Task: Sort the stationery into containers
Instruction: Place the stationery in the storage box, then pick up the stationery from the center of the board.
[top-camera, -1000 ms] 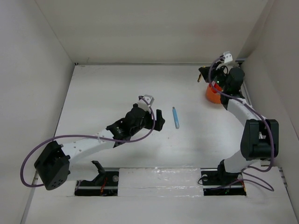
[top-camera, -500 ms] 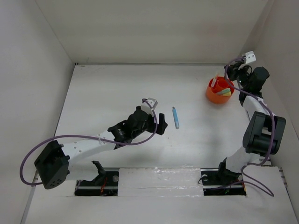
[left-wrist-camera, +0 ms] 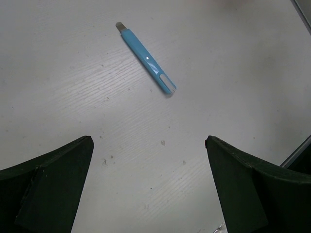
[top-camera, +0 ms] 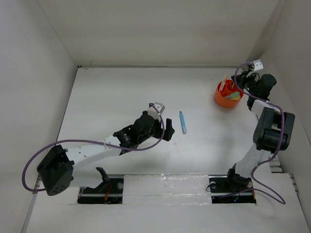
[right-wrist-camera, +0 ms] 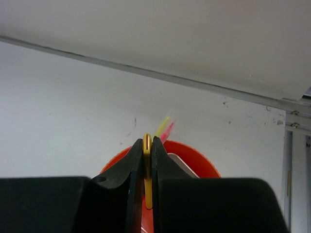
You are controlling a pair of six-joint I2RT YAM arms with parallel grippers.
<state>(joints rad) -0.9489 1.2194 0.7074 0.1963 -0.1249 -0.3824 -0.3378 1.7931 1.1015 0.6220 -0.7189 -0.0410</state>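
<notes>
A blue box cutter lies alone on the white table, just right of my left gripper [top-camera: 167, 129]. In the left wrist view the blue box cutter sits ahead of my left gripper [left-wrist-camera: 148, 141], which is open and holds nothing. The orange-red cup [top-camera: 224, 99] stands at the far right with pale green, yellow and white pieces [top-camera: 234, 94] inside. My right gripper [top-camera: 242, 82] hovers at the cup's right rim. In the right wrist view my right gripper [right-wrist-camera: 146, 141] is shut on a thin yellow stick [right-wrist-camera: 147, 165] above the cup [right-wrist-camera: 197, 154]. Yellow and pink sticks [right-wrist-camera: 165, 127] poke up beyond it.
White walls enclose the table on the left, back and right. The right wall and a metal rail [right-wrist-camera: 296, 121] lie close behind the right arm [top-camera: 269, 128]. The two arm bases [top-camera: 102, 187] are at the near edge.
The right gripper swung from over the cup's left side back to its right rim, still shut. The left gripper edged slightly right toward the blue box cutter.
</notes>
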